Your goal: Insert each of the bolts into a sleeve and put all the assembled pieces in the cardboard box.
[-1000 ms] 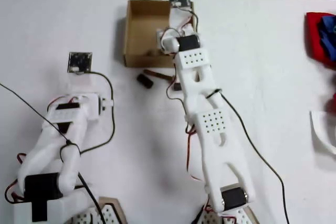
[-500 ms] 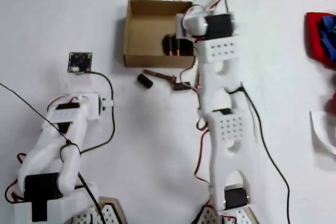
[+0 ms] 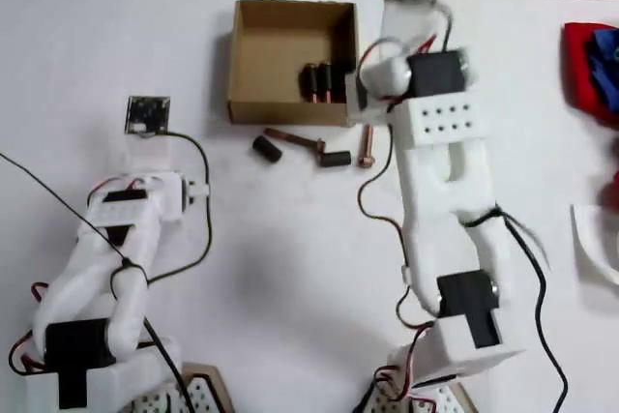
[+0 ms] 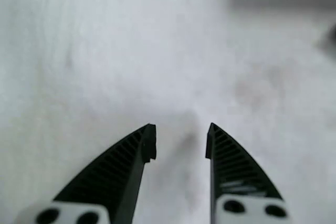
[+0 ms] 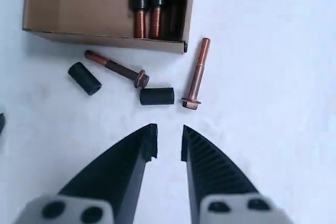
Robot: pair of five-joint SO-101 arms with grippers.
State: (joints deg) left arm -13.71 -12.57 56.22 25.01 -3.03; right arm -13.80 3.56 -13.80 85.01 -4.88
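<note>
The open brown cardboard box (image 3: 271, 55) (image 5: 79, 3) sits toward the far side of the white tabletop (image 3: 97, 36). In its right-hand part lie assembled pieces (image 3: 319, 82) (image 5: 148, 3), copper bolt shafts poking out of black sleeves, packed side by side. I count at least two; a third may lie in the shadow against the wall, but I cannot tell.

Just outside the box's near wall, four loose parts are spread in a row. A short black cylindrical sleeve (image 3: 267, 149) (image 5: 84, 78) lies furthest left. Beside it is a dark copper flanged bolt (image 3: 295, 139) (image 5: 113, 68), lying at a slant. A second black sleeve (image 3: 335, 158) (image 5: 156, 96) lies on its side, close to that bolt's head. A brighter copper bolt (image 3: 366, 146) (image 5: 196, 72) lies just beside this sleeve, its head toward the arms.

The white right arm (image 3: 440, 171) stretches up alongside the box's right wall. The right arm's jaws are parted by a narrow gap, gripping nothing, above bare tabletop near the second sleeve.

The white left arm (image 3: 116, 229) is folded well away on the left. The left arm's jaws stand open and empty over plain tabletop.

A red and blue cloth bundle (image 3: 592, 55) lies at the right edge.
</note>
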